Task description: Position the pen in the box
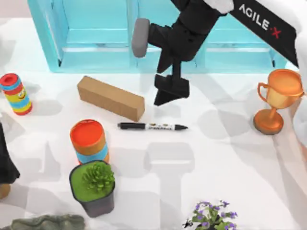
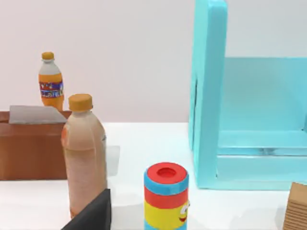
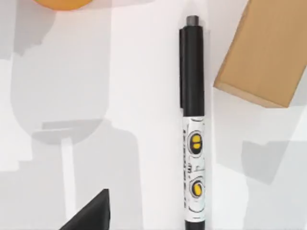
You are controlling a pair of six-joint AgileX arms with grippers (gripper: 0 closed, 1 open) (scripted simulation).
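Above table centre: right gripper (image 1: 171, 90), fingers parted, empty; pen (image 1: 152, 126) flat just nearer; descend squarely astride label band.

Your pen (image 1: 152, 126) is a slim black marker with a white printed band round its middle, yellow marks on the band showing in the right wrist view (image 3: 194, 129). It lies flat on the white table, its pointed tip toward the table's right side, just below and in front of your right gripper (image 1: 170, 91), which hangs above it without touching. The box (image 1: 96, 36) is light blue, open-fronted, standing behind that gripper.
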